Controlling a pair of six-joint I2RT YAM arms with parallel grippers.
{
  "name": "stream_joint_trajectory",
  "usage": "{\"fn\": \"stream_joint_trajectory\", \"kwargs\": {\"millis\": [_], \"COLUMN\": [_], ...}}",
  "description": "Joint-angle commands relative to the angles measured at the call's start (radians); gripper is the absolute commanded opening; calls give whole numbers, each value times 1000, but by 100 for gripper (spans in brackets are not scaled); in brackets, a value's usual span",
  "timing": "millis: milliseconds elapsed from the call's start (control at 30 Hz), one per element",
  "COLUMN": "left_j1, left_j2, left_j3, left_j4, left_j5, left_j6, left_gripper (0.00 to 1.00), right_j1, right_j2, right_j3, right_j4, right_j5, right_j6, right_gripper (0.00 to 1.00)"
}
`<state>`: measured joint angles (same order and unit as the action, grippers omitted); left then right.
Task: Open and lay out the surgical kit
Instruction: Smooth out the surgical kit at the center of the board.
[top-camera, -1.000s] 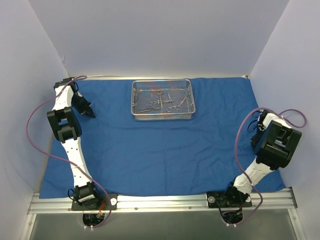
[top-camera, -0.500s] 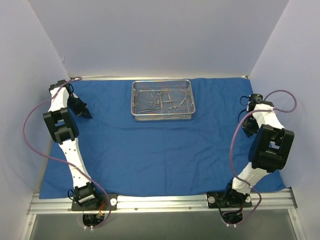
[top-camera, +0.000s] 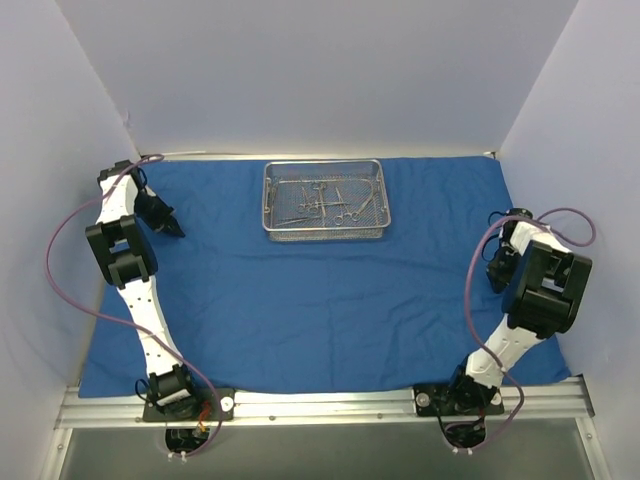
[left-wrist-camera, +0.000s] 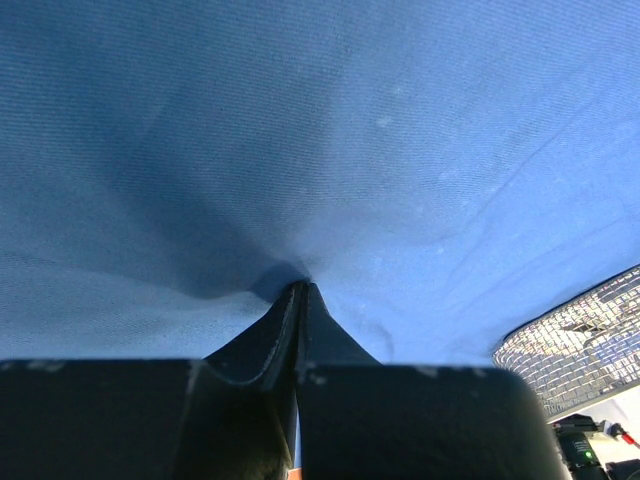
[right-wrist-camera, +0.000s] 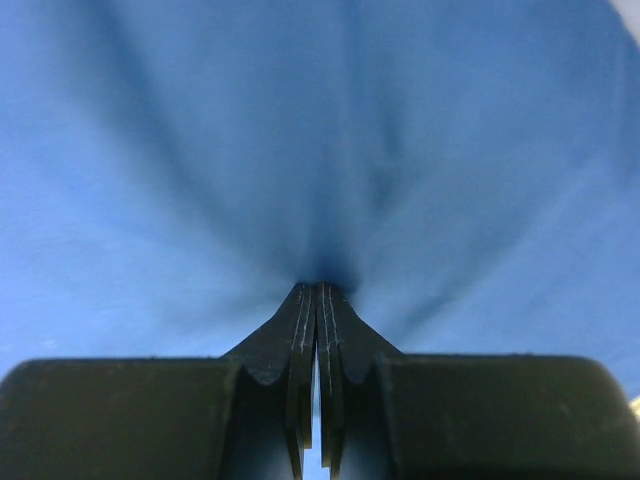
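The royal-blue cloth wrap (top-camera: 320, 300) lies spread flat over the table. The silver wire-mesh tray (top-camera: 272, 215) stands on it at the back centre, with several thin ring-handled instruments (top-camera: 325, 200) inside. My left gripper (top-camera: 172, 228) is low over the cloth's left part. In the left wrist view its jaws (left-wrist-camera: 300, 288) are shut, tips pressed into the cloth (left-wrist-camera: 400, 130), which puckers around them. My right gripper (top-camera: 497, 270) is low at the cloth's right side. In the right wrist view its jaws (right-wrist-camera: 318, 288) are shut on a pinch of cloth (right-wrist-camera: 200, 150), with folds radiating from the tips.
White walls close in the left, back and right sides. The tray's mesh corner (left-wrist-camera: 580, 340) shows at the lower right of the left wrist view. An aluminium rail (top-camera: 320, 405) with both arm bases runs along the near edge. Purple cables loop beside each arm.
My right arm reached toward the back left, then drew back and down toward the near side. My left arm shifted slightly left, then held still. The tray has not moved.
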<state>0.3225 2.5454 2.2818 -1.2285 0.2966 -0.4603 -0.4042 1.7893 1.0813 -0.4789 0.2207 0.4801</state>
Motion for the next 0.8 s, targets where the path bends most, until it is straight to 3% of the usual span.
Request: {"fn": "stream_joint_trajectory", "kwargs": {"millis": [0,200,233,300,333,367,433,500,633,767], "left_j1": [13,15,13,9,4,-5,-20,-57,-138,-200], "left_j2": [30,0,-10,-54,-75,-98,-186,-269,-353,-364], "left_j3": [-21,-10,-10,-33,-50,-70,-155,-214,-286,-269], "left_j4": [34,24,23,17,24,41,82,165,276,380], "left_j5": [-76,-79,-77,-80,-80,-77,-30,39,134,199], "left_j6": [28,28,26,26,28,31,38,46,40,12], "left_gripper": [4,4,4,10,15,26,37,51,57,59], "right_j1": [-10,201,262,324,382,398,453,479,499,515], "right_j2": [13,41,67,93,116,125,156,182,245,327], "right_j3": [-40,277,328,474,514,546,611,646,675,782], "right_j4": [-102,-161,-162,-144,-126,-100,-18,49,144,93], "right_j5": [30,-52,-69,-104,-157,-184,-265,-305,-402,-400], "right_j6": [-9,-40,-47,-72,-105,-122,-161,-166,-178,-221], "right_gripper": [0,4,16,27,40,46,65,72,84,87]}}
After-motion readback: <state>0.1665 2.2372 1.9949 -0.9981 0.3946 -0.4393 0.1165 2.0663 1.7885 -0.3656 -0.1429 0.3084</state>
